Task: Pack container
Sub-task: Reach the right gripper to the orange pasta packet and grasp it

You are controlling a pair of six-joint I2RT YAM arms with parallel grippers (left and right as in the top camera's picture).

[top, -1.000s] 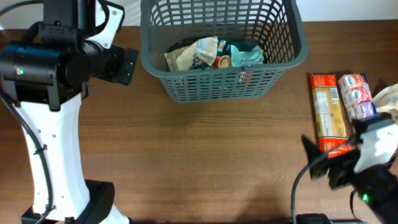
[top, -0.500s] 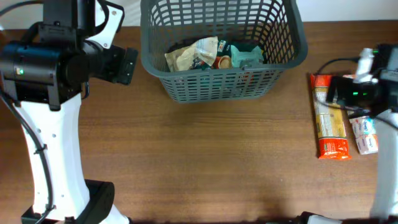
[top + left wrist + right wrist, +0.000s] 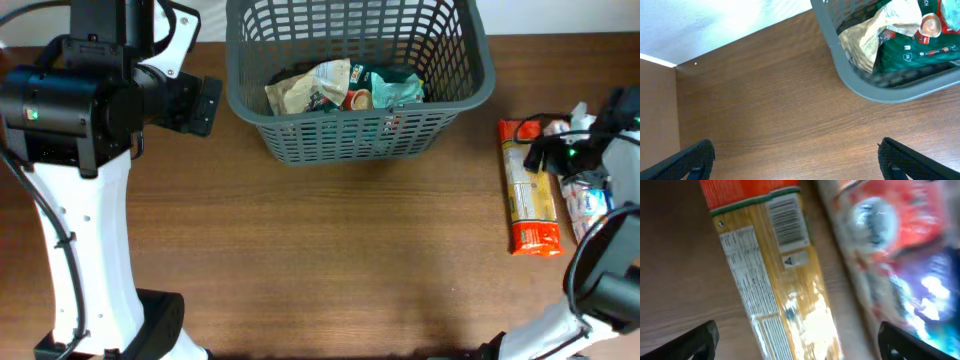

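Note:
The container, a dark grey slotted basket [image 3: 360, 130], stands at the table's far middle and holds several packets [image 3: 330, 85]; its corner shows in the left wrist view [image 3: 875, 92]. My left gripper [image 3: 797, 160] is open and empty over bare table left of the basket. My right gripper [image 3: 800, 342] is open and empty, hovering above a long orange-and-yellow pasta packet [image 3: 775, 275], which lies at the right of the table [image 3: 528, 195]. A red, white and blue packet [image 3: 890, 245] lies right beside it [image 3: 588, 200].
The left arm's black and white body [image 3: 80, 140] fills the table's left side. The right arm [image 3: 600, 150] hangs over the packets at the right edge. Brown wooden tabletop [image 3: 330, 250] lies between basket and front edge.
The right arm came down toward the packets at the right edge and now sits over them. The left arm and basket have not moved.

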